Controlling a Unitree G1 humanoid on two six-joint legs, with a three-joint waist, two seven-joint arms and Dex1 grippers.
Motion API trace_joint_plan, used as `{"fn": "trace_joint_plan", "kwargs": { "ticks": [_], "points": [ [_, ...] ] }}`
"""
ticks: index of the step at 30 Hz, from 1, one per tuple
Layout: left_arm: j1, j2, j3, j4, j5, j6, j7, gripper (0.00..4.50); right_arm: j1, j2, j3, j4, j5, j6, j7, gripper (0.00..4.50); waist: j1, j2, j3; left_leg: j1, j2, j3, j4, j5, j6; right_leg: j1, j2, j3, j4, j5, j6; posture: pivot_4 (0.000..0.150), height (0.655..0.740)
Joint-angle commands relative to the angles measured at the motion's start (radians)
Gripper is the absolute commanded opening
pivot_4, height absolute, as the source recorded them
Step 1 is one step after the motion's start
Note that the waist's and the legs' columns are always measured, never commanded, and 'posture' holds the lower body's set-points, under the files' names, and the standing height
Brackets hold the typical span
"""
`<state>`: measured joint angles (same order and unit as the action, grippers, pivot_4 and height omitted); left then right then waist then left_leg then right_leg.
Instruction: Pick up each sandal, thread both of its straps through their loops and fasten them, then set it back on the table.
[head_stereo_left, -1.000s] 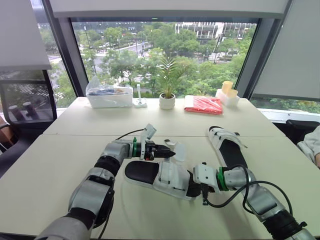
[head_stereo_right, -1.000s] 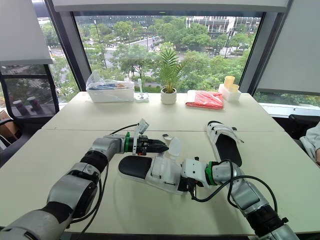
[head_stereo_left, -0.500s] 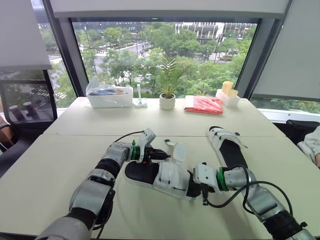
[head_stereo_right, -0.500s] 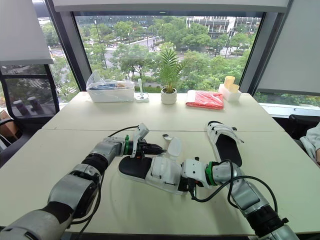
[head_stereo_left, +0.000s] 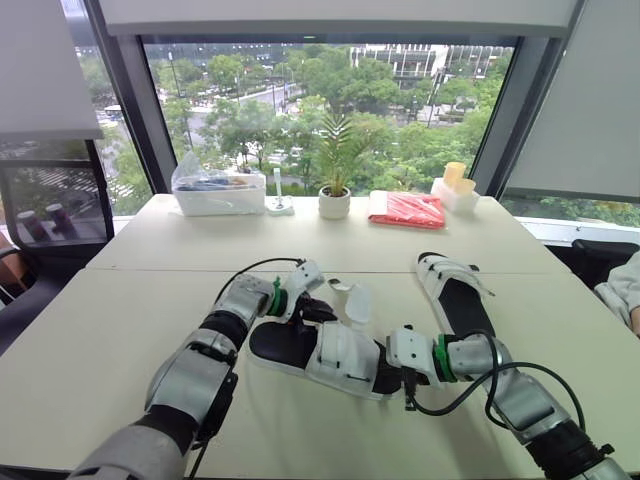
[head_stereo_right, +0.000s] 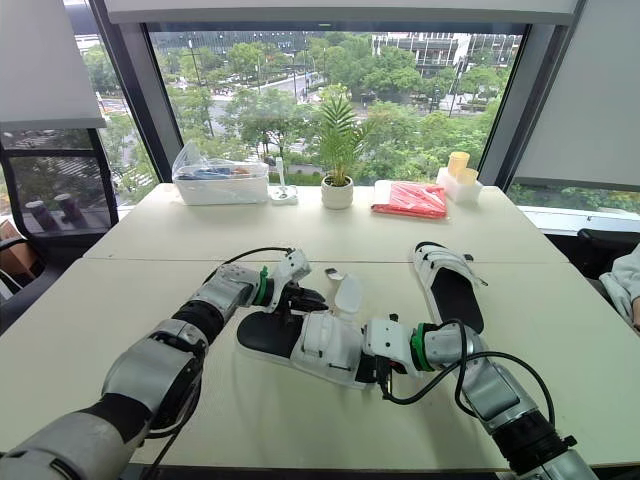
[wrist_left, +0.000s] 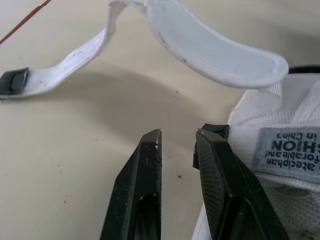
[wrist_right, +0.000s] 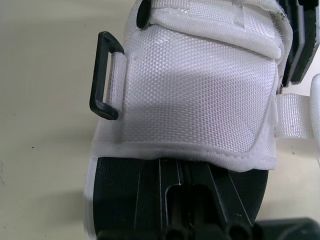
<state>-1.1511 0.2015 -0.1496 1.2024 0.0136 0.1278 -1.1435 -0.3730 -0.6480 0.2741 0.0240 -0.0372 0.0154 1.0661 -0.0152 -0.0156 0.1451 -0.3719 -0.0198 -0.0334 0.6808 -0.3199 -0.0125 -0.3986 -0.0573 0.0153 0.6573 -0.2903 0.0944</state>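
Silver-grey arms (head_stereo_left: 190, 370) with black joints, green wrist rings and black cables; left gripper (wrist_left: 179, 133) has 2 tapered black jaws

table (head_stereo_left: 120, 330) bare left of near sandal (head_stereo_left: 290, 345); its loose strap (head_stereo_left: 357, 302) arches over the strip on its far side, second sandal (head_stereo_left: 462, 300) blocks the right, plant pot (head_stereo_left: 334, 203) and plastic box (head_stereo_left: 210, 195) line far edge.

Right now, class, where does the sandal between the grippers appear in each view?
Left eye view: sandal at centre, between left gripper and right gripper.
Right eye view: centre too.
Left wrist view: its white upper beside the open fingers.
Right wrist view: white upper and black sole, close ahead.
Shared landmark: the cream table.
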Motion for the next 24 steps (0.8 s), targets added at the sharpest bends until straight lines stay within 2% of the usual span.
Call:
{"fn": "trace_joint_plan", "kwargs": {
  "ticks": [1,7,8,10,11,15,24],
  "points": [
    [-0.066,0.025,0.094,-0.001,-0.080,0.084,-0.044,1.07,0.034,0.001,0.059,0.042,-0.043,0.035,0.009,0.00,-0.001,0.000,0.000,0.000,0.000,0.000,0.000,0.000,0.000,0.000,0.000,0.000,0.000,0.000,0.000,0.150,0.7400],
    [-0.123,0.035,0.194,0.002,-0.169,0.284,-0.123,1.07,0.033,0.001,0.059,0.046,-0.047,0.033,0.004,0.00,-0.001,0.000,0.000,0.000,0.000,0.000,0.000,0.000,0.000,0.000,0.001,0.000,0.000,0.000,0.000,0.150,0.7400],
    [-0.122,0.032,0.192,-0.001,-0.164,0.295,-0.122,1.31,0.031,0.002,0.059,0.047,-0.047,0.032,0.004,0.00,-0.002,0.000,0.000,0.000,0.000,0.000,0.000,0.000,0.000,0.000,0.001,0.000,0.000,0.000,0.000,0.150,0.7400],
    [-0.112,0.021,0.171,-0.010,-0.145,0.297,-0.127,1.95,0.027,0.003,0.059,0.052,-0.047,0.031,0.003,0.00,-0.002,0.000,0.000,0.000,0.000,0.000,0.000,0.000,0.000,0.000,0.001,0.000,0.000,0.000,0.000,0.150,0.7400],
    [-0.106,0.015,0.160,-0.013,-0.134,0.294,-0.123,2.40,0.025,0.003,0.060,0.054,-0.047,0.030,0.003,0.00,-0.002,0.000,0.000,0.000,0.000,0.000,0.000,0.000,0.000,0.000,0.001,0.000,0.000,0.000,0.000,0.150,0.7400],
    [-0.096,-0.009,0.139,-0.004,-0.107,0.288,-0.087,4.49,0.023,0.004,0.060,0.055,-0.047,0.030,0.003,0.00,-0.002,0.000,0.000,0.000,0.000,0.000,0.000,0.000,0.000,0.000,0.000,0.000,0.000,0.000,0.000,0.150,0.7400],
    [-0.105,-0.088,0.115,0.020,-0.077,0.282,-0.097,4.49,0.029,-0.002,0.058,0.047,-0.047,0.035,0.002,0.00,-0.002,0.000,0.000,0.000,0.000,0.000,0.000,0.000,0.000,0.000,0.000,0.000,0.000,0.000,0.000,0.150,0.7400]
  ]
}}
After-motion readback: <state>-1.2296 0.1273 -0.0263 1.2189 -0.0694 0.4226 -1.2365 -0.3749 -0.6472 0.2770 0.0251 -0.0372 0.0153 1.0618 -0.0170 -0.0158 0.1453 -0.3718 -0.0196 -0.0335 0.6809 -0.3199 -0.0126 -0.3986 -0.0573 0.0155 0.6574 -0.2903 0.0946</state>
